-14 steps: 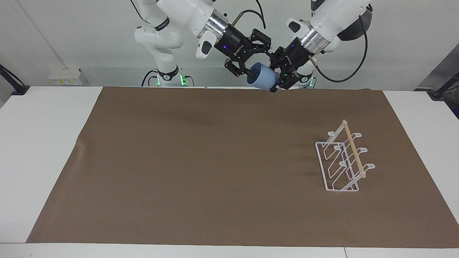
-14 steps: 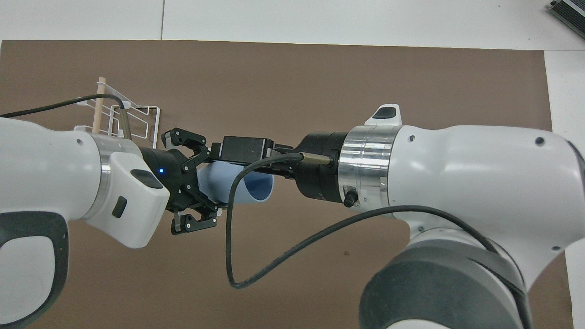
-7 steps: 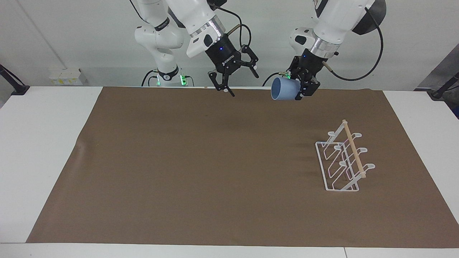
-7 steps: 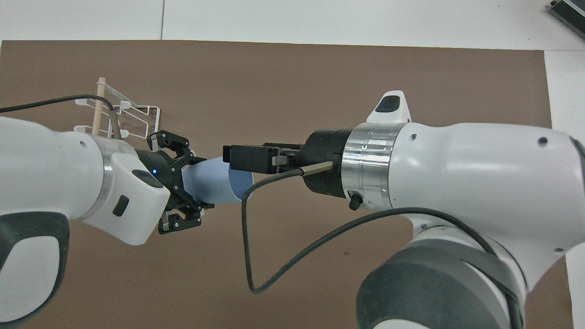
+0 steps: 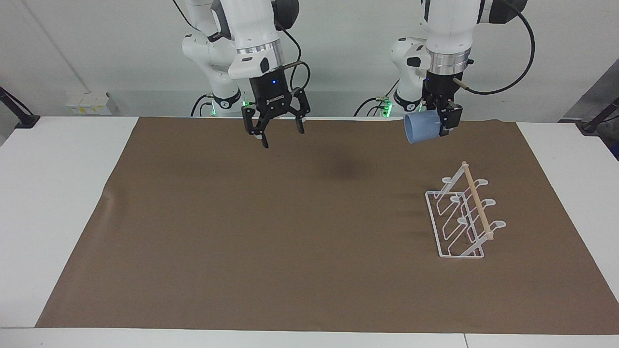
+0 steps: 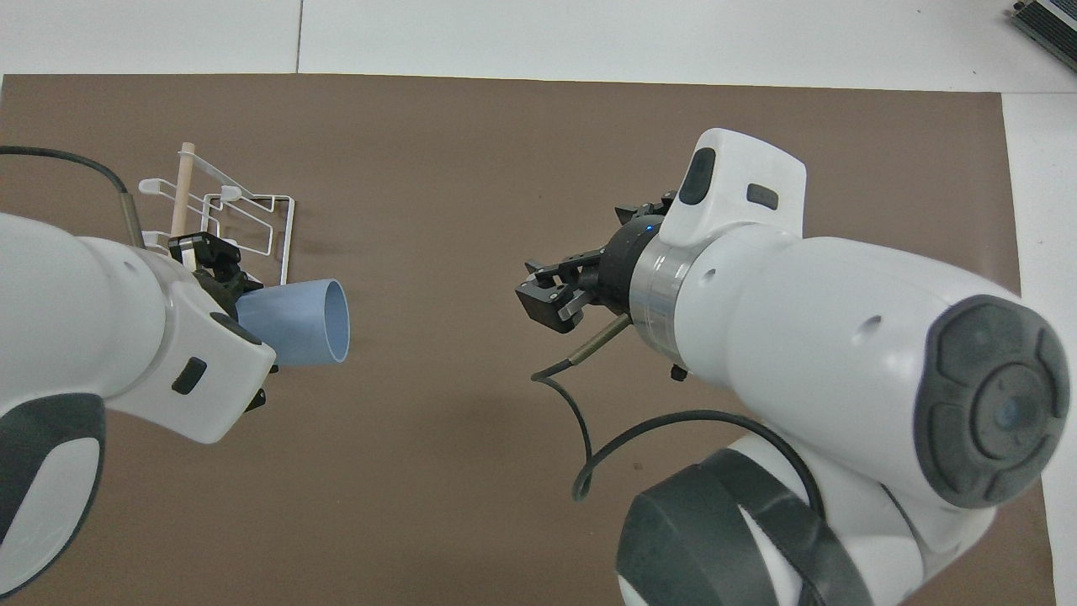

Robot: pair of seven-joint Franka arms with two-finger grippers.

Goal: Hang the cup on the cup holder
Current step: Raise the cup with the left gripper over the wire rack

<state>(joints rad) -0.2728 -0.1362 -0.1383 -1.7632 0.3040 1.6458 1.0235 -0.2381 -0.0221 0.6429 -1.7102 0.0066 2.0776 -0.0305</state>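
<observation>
The light blue cup (image 5: 420, 128) (image 6: 296, 322) hangs on its side in the air, mouth toward the right arm's end of the table. My left gripper (image 5: 443, 124) (image 6: 225, 282) is shut on the cup's base and points down over the brown mat by the robots' edge. The arm hides most of this gripper in the overhead view. The white wire cup holder (image 5: 463, 215) (image 6: 220, 209), with a wooden dowel along its top, stands on the mat at the left arm's end, with nothing on its prongs. My right gripper (image 5: 281, 134) (image 6: 549, 296) hangs open and empty over the mat.
A brown mat (image 5: 290, 232) (image 6: 538, 151) covers most of the white table (image 5: 53, 193). Nothing else lies on the mat between the two grippers or around the holder. A cable loops under the right arm's wrist (image 6: 589, 454).
The two arms have drawn apart. The right gripper left the cup's mouth and swung toward its own end. The left gripper carried the cup toward the holder's end and turned to point down.
</observation>
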